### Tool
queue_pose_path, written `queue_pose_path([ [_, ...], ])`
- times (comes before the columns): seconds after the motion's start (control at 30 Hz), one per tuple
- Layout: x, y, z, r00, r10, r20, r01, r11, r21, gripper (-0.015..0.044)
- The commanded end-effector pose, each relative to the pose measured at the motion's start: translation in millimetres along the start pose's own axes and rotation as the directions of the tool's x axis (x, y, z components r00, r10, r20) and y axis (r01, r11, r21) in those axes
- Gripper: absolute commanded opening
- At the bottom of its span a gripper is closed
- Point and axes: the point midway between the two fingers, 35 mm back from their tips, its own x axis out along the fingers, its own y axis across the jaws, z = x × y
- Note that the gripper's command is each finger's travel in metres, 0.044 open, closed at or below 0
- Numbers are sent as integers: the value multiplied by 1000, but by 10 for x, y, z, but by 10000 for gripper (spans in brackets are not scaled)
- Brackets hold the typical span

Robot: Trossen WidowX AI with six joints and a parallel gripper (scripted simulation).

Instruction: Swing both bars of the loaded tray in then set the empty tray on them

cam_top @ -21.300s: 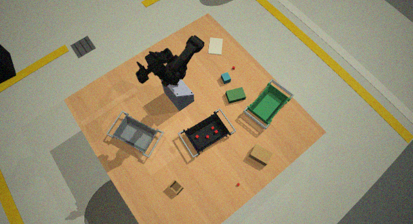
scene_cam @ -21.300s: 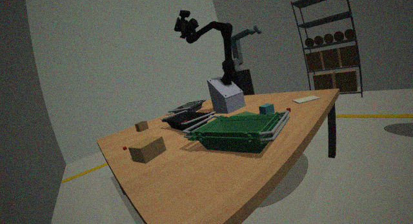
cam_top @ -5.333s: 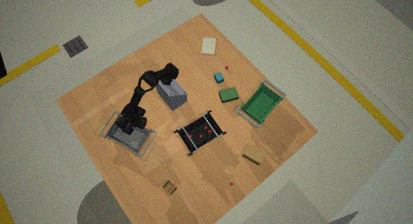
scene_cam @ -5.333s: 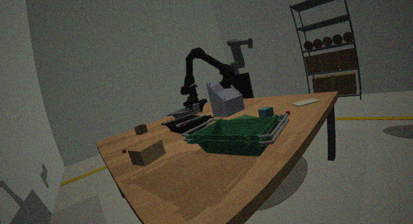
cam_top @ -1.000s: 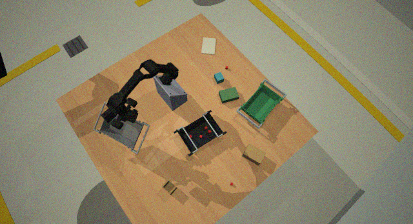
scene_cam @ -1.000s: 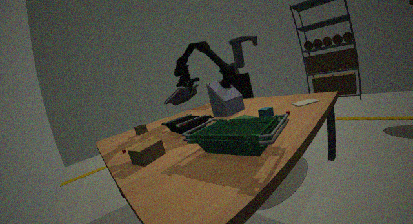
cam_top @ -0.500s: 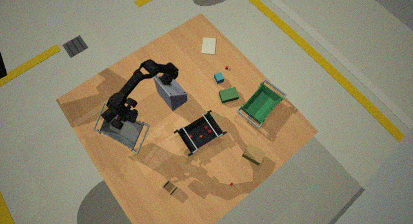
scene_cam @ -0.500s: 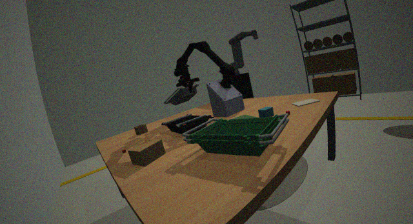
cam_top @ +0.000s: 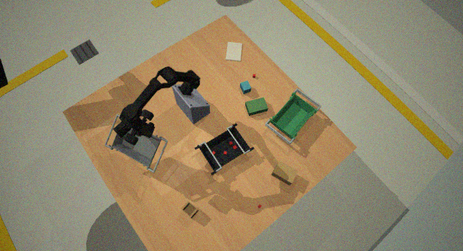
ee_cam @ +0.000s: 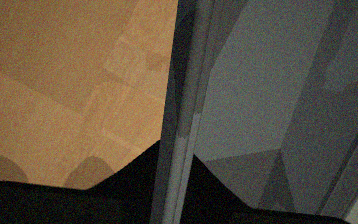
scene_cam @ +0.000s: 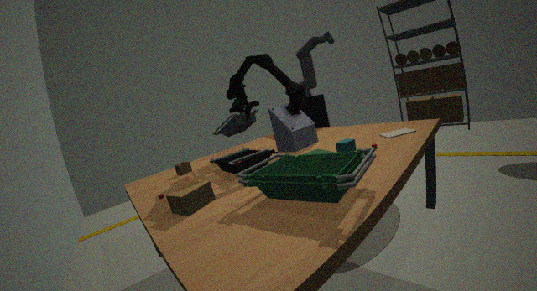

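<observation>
My gripper (cam_top: 135,133) (scene_cam: 242,111) (ee_cam: 170,148) is shut on the rim of the empty grey tray (cam_top: 144,150) (scene_cam: 234,125) (ee_cam: 260,100). It holds the tray tilted in the air above the left part of the table, left of the robot's base. The loaded black tray (cam_top: 231,158) (scene_cam: 232,159) stands in the middle of the table with several red blocks (cam_top: 225,152) inside. Its two wire bars (cam_top: 212,158) (cam_top: 237,138) lie across its top. The grey tray is well apart from the black tray.
A green tray (cam_top: 293,117) (scene_cam: 302,174) with wire bars stands at the right. A green block (cam_top: 256,106), a teal block (cam_top: 245,87) (scene_cam: 346,145), a white slab (cam_top: 234,50), tan boxes (cam_top: 285,172) (scene_cam: 190,197) and the grey base block (cam_top: 192,103) (scene_cam: 291,132) stand around.
</observation>
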Motion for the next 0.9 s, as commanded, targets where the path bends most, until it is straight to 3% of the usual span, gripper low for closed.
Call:
queue_pose_path([
  [0.0,-80,-46,-10,1000,-26,-9,26,1000,-9,0],
  [0.87,-396,19,1157,996,-88,-35,75,958,-275,0],
])
